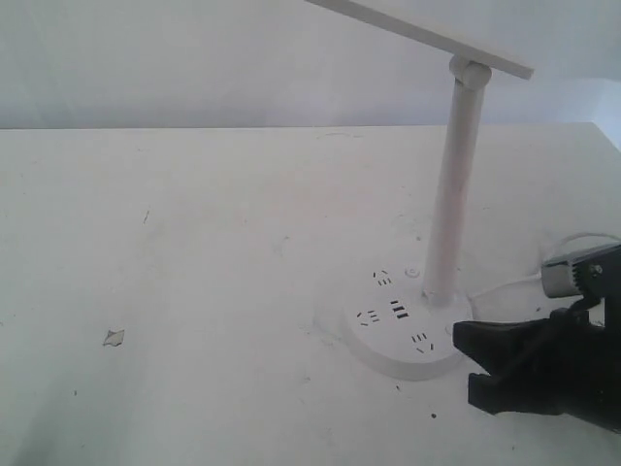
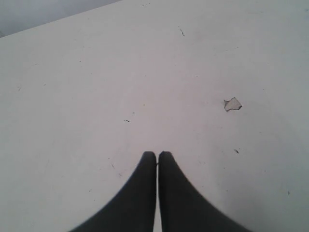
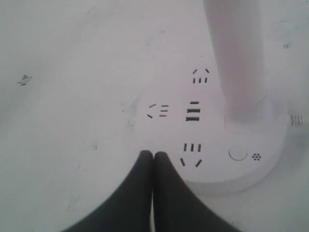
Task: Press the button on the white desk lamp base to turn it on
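Observation:
The white desk lamp base [image 1: 400, 325] [image 3: 212, 130] is a thick round disc with dark socket slots, and a tall white pole [image 1: 450, 194] rises from it to a flat lamp head [image 1: 417, 29]. A small round button [image 3: 237, 153] sits on the disc's top near the pole's foot, beside a cluster of tiny holes. My right gripper [image 1: 473, 361] [image 3: 153, 153] is shut and empty, its tips hovering at the disc's near edge, a little to one side of the button. My left gripper [image 2: 157, 153] is shut over bare table, out of the exterior view.
A white cable [image 1: 505, 284] runs from the base toward the right. A small chip in the tabletop [image 1: 114, 337] [image 2: 232, 104] lies far left. The white table [image 1: 194, 243] ends at a back wall.

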Tool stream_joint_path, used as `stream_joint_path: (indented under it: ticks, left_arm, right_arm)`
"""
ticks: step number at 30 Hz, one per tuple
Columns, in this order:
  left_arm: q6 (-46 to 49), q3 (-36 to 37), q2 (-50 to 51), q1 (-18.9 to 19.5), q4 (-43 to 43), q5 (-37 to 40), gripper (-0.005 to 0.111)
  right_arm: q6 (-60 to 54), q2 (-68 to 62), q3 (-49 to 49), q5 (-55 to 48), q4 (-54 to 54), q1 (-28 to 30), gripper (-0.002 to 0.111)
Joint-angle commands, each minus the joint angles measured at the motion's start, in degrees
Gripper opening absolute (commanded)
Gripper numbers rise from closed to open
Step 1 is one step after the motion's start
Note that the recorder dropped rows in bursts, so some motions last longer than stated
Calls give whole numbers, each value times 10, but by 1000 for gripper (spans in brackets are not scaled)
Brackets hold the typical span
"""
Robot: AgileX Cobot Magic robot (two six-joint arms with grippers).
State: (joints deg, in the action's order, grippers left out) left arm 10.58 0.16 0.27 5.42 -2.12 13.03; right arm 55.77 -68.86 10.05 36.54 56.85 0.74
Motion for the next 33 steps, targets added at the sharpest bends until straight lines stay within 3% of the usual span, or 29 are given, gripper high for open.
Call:
stream_joint_path:
  ticks: [1, 22, 33]
  left_arm:
    - [0, -2, -3, 1, -3, -1, 1]
    - [0, -2, -3, 1, -3, -1, 1]
    - [0, -2, -3, 1, -3, -1, 1]
  right_arm:
    - [-18, -35, 2, -3, -69, -4, 0]
    - [-49, -223, 79, -2, -92, -4, 0]
    - [-99, -234, 87, -5, -136, -4, 0]
